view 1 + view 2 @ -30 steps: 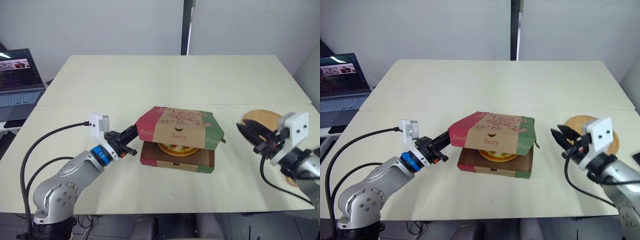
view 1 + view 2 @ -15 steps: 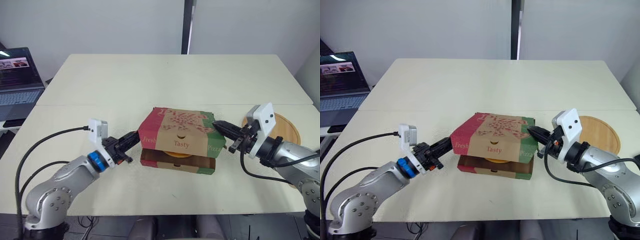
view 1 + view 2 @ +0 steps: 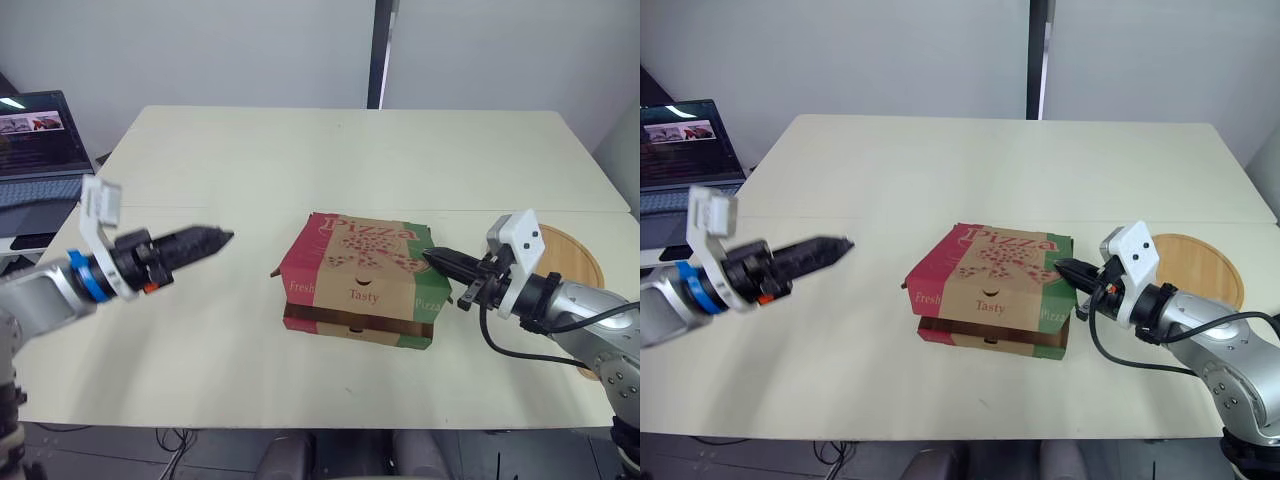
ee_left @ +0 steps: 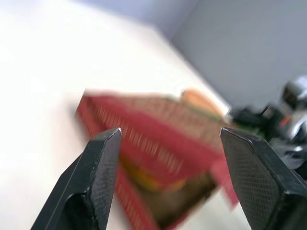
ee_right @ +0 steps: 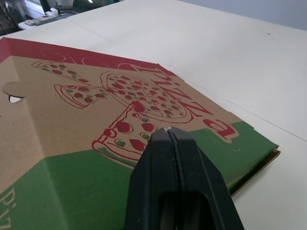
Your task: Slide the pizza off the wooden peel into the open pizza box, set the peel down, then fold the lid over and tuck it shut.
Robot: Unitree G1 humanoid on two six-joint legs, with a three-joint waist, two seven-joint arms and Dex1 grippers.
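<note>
The pizza box [image 3: 360, 275] reads "Pizza", "Fresh", "Tasty"; its lid [image 5: 72, 120] lies folded down. Left gripper [image 3: 218, 237] spread, right gripper [image 3: 432, 258] pressed together.

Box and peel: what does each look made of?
Box: cardboard, matte, with a plain brown face, red and green print and creased folds. Peel: probably wood, with a smooth pale tan surface and a faint ring near the rim.
</note>
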